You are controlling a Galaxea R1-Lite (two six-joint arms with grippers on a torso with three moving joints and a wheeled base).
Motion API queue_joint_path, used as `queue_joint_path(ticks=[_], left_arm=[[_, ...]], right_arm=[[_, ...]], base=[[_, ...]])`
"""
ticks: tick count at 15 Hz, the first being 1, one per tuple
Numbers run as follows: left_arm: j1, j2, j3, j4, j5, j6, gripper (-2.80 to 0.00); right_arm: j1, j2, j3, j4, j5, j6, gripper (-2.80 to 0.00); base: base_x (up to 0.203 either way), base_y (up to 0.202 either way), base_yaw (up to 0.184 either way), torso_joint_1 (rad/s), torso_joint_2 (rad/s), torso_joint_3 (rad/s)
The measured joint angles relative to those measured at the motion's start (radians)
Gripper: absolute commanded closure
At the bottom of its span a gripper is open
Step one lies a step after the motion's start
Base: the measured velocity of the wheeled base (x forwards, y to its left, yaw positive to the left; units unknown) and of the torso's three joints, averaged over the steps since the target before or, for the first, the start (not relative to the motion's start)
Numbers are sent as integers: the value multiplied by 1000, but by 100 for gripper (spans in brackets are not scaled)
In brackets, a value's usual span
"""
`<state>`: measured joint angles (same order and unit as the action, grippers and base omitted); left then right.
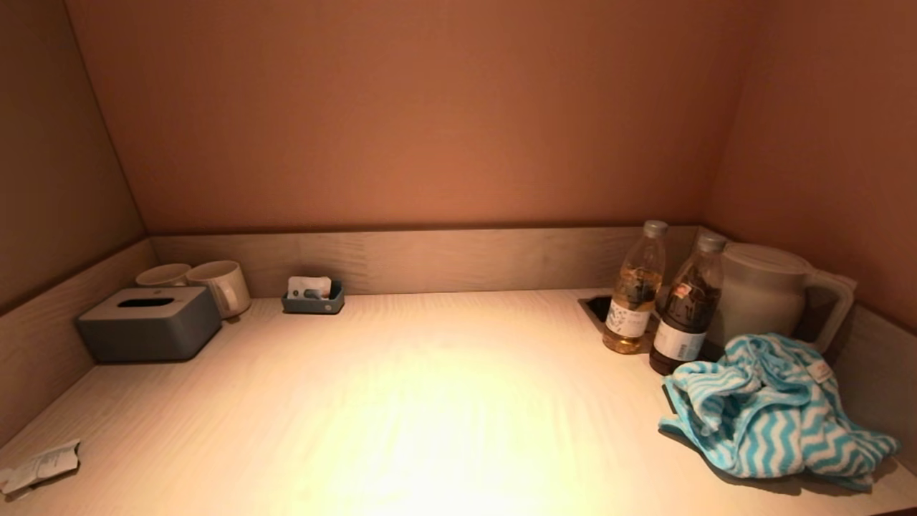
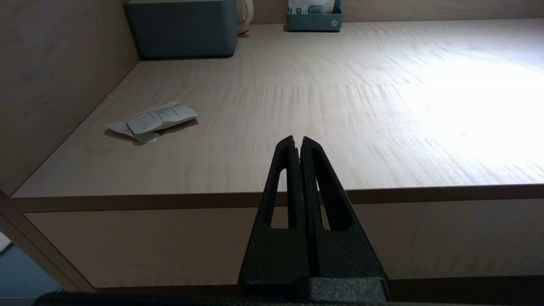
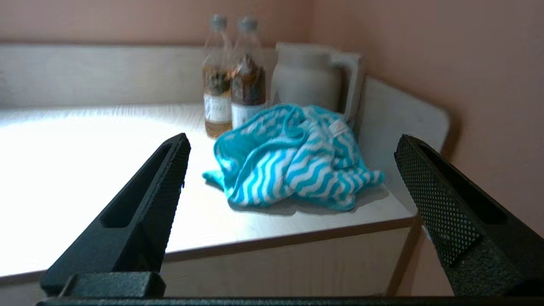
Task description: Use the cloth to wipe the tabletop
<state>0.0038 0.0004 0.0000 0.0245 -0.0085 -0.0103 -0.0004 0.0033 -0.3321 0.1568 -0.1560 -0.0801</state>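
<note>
Cloth (image 1: 774, 412) bunched beside bottles (image 1: 663, 301); right hand (image 3: 291, 144) spread wide before it

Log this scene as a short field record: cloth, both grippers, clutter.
cloth: crumpled, striped blue and white, near right corner of tabletop, ungrasped
right gripper: open, off the front edge, facing the cloth
left gripper: shut, empty, off the front edge
right clutter: two bottles, kettle
left clutter: tissue box, two mugs, small tray, paper scrap

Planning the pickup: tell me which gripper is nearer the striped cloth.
Right. The right gripper, open, faces the cloth from off the table's front edge; the left gripper, shut, is by the far end, near crumpled paper.
</note>
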Motion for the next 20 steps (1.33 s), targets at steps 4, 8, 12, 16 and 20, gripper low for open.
queue_joint_path(ticks=[4,8,12,16,20], left_arm=[[0,0,0,0,0,-1,0],[0,0,0,0,0,0,0],[0,0,0,0,0,0,0],[0,0,0,0,0,0,0],[0,0,0,0,0,0,0]], right_arm=[[0,-1,96,-109,61,-19,-280],[0,-1,182,-190,121,-21,-280],[0,-1,275,-276,132,-18,-280],[0,-1,325,-323,131,-13,-280],[0,-1,330,-293,132,-8,-280]], base=[[0,0,0,0,0,0],[0,0,0,0,0,0],[0,0,0,0,0,0],[0,0,0,0,0,0],[0,0,0,0,0,0]])
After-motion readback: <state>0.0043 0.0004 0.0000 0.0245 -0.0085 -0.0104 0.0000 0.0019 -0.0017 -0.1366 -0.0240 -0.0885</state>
